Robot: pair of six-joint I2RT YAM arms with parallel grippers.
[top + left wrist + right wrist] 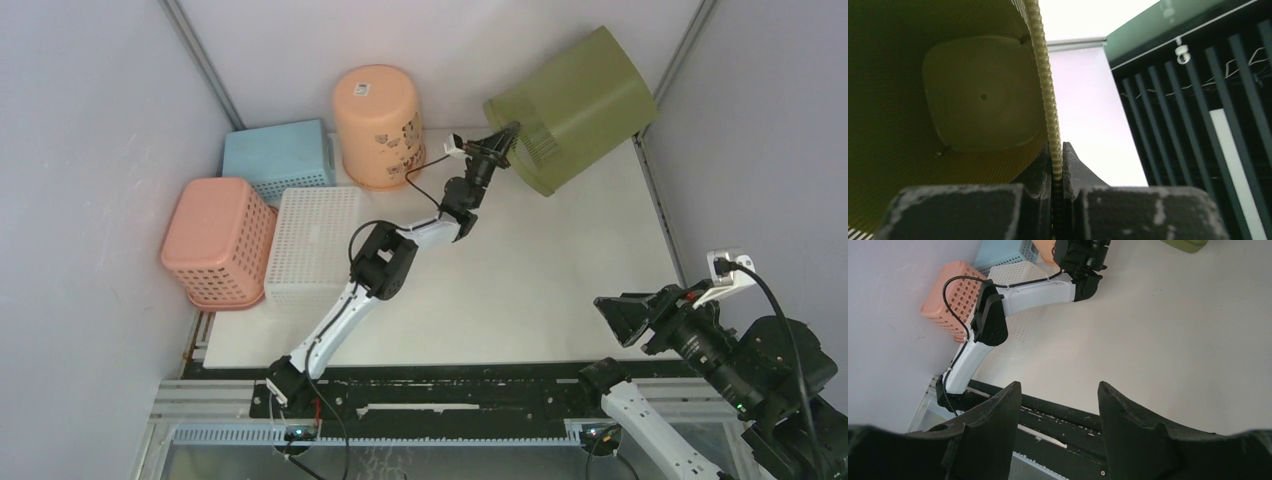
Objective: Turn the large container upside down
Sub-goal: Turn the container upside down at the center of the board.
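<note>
- Grip first: our left gripper (1057, 172) is clamping narrowly on the beaded rim of the large container (963, 100). One finger is sitting inside the mouth and the other outside, with only the rim's thickness between them.
- Through the left wrist view we are looking straight down the container's inside to its solid base, so its long axis is running nearly in line with the wrist.
- From above, the left gripper (500, 138) is sitting at the mouth edge, and the large container (585, 100) is stretching away from it toward 2 o'clock. The mouth is at the 8 o'clock end and the base at the 2 o'clock end, over the far right corner of the table (560, 270).
- The container is lying steeply tipped rather than upright, and we are unable to tell whether its lower rim is touching the table.
- We are judging that the flip turns on this: the base needs to swing on over the held rim, so wrist roll is mattering more than reach.
- Our right gripper (1059, 390) is hanging partly open and holding nothing. It is sitting at 5 o'clock by the table's near edge, well apart from the container, so the left arm is the nearer by far.
- At 9 o'clock of the left gripper the peach bucket (378, 125) is standing near, and we are minding it as something a swinging rim could clip.
</note>
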